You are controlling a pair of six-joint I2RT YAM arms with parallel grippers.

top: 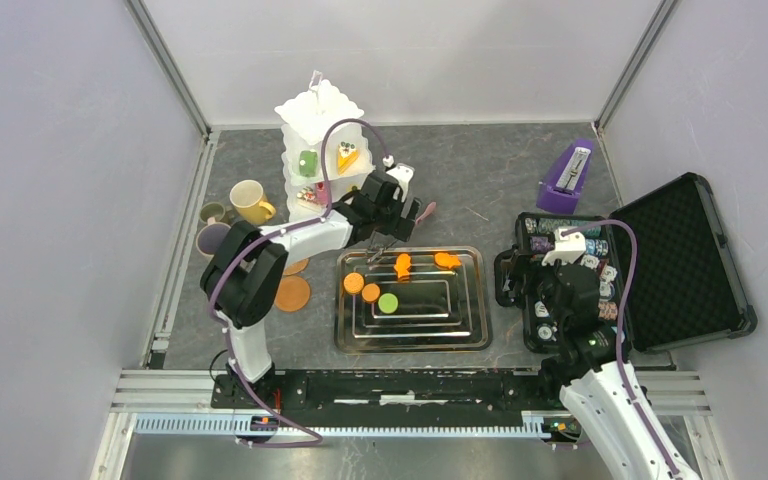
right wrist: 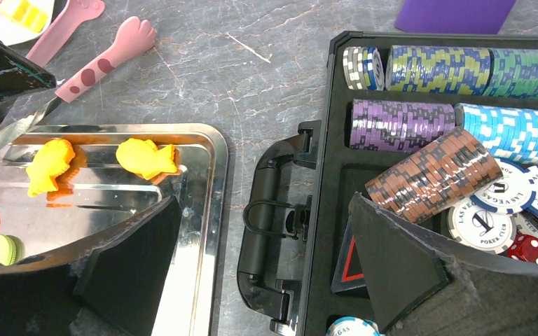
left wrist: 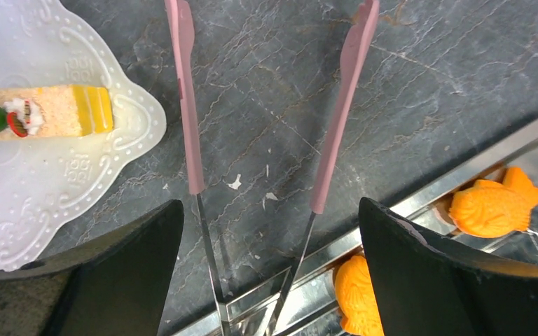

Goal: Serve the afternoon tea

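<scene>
Pale lilac walls close in a grey marbled bench [top: 480, 170]. From its base at the near edge, the left arm bends forward to the far left corner of a steel tray [top: 465, 340] that sits in the middle of the bench. The left hand [top: 405, 215] hovers low with its fingers wide apart. Pink paw-tipped tongs [left wrist: 189, 105] lie between those fingers, touching neither, with their metal end resting on the tray's rim.

The white three-tier stand [top: 320, 115] is just beyond that hand, toward the far left corner of the bench, and a yellow cake slice [top: 347, 157] sits on one tier. Three mugs, yellow [top: 251, 202], beige-lilac [top: 212, 240] and small green [top: 213, 212], cluster at the left edge. On the tray, two orange fish cakes [top: 402, 265] lie along the far rim, just beside the hand. Two orange biscuits [top: 354, 283] and a green biscuit [top: 388, 302] lie nearer the arms.

The right arm rises from the near right. Its right hand [right wrist: 260, 210] is spread open above the handle of a black case [top: 680, 260] by the right edge. White chips [right wrist: 480, 224] in the case read "POKER CLUB", with the numerals 1 and 5.
</scene>
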